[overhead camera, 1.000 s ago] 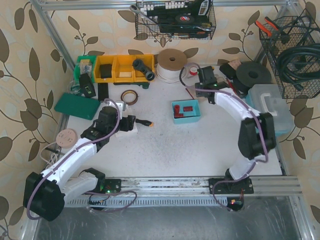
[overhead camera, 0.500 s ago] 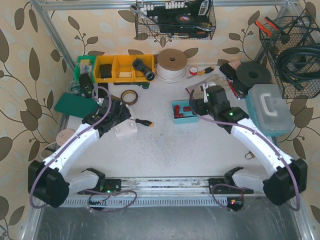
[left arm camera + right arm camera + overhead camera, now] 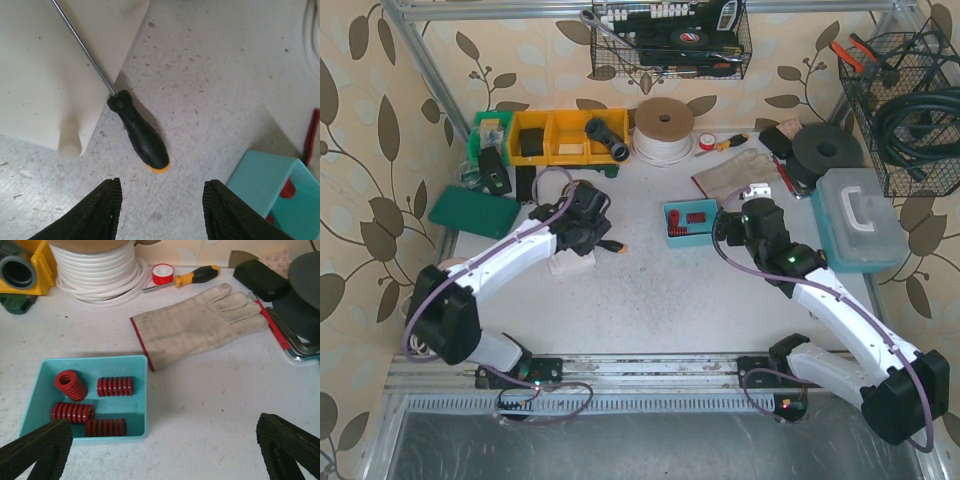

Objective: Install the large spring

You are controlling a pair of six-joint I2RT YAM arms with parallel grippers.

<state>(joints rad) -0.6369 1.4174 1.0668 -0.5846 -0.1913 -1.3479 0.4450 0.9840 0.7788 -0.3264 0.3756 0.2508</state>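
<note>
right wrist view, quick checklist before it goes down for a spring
1. right gripper open and empty: ok
2. four red springs uncovered in the teal tray: ok
3. which of them is the large one: cannot tell, they look alike in size
4. tray centred under the right gripper: not ok, it sits left of centre in the wrist view
5. glove outside the tray and off the springs: ok
6. left gripper open and holding nothing, above the screwdriver: ok
</note>
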